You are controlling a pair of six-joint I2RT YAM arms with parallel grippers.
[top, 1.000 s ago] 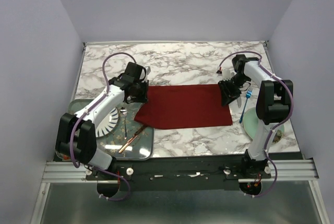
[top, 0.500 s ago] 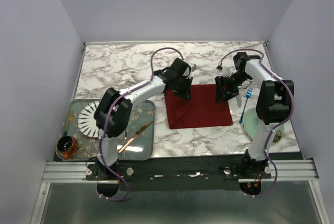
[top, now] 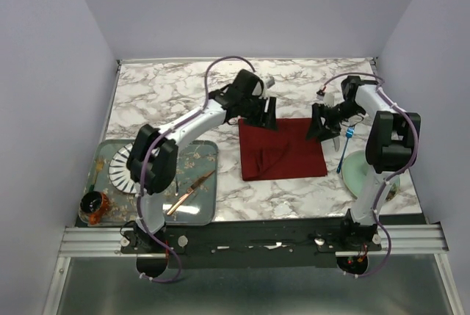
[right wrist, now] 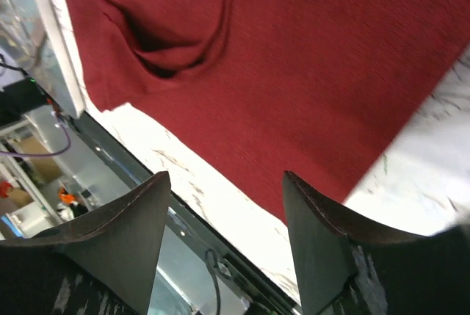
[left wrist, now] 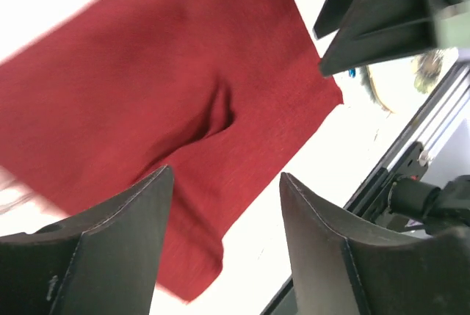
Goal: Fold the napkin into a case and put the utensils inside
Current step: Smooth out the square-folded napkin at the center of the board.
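Left jaws and right jaws stand apart, empty, over the far corners of the napkin: soft, light, limp cloth, wrinkled mid-left; likely best pinched at a corner.

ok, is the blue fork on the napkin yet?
No, the blue fork lies on the marble table to the right of the napkin, clear of the cloth.

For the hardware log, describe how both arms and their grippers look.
The left arm and right arm match: white tubular links joined by black joint housings, each with a lavender cable looping loosely along it. The left gripper and right gripper are black. In the wrist views their fingers are broad, matte dark wedges. No markings are readable.
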